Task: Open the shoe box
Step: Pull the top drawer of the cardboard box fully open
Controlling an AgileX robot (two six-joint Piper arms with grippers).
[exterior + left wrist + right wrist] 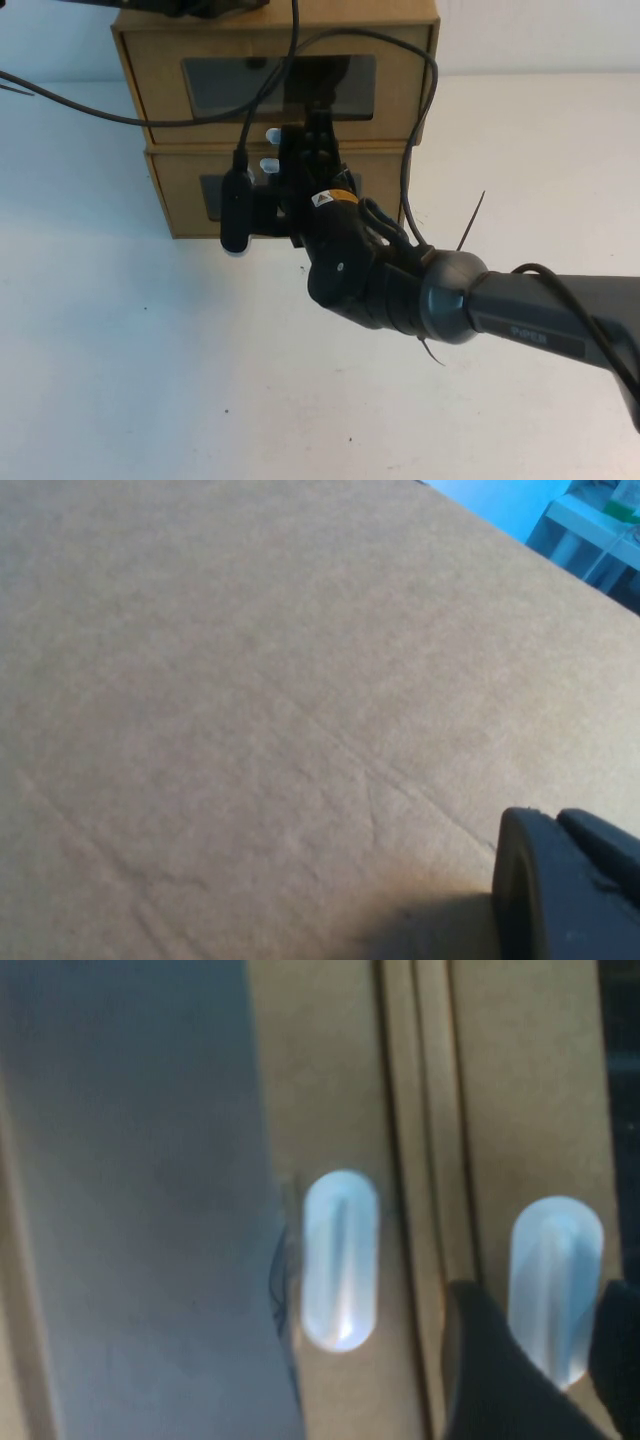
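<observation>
Shoe boxes (160,75) sit stacked; right gripper (269,150), half-open, straddles a white knob on one front; left gripper (560,890) is over the top, state unclear.

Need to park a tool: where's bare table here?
Bare table left of the right arm, in front of the boxes; also right of the boxes, behind the arm. Crowded: box fronts, where the open right gripper and cables sit. Left gripper is close over cardboard, seemingly the top box.

Upper shoe box (150,80) stacked on lower shoe box (180,205), both cardboard, shut
</observation>
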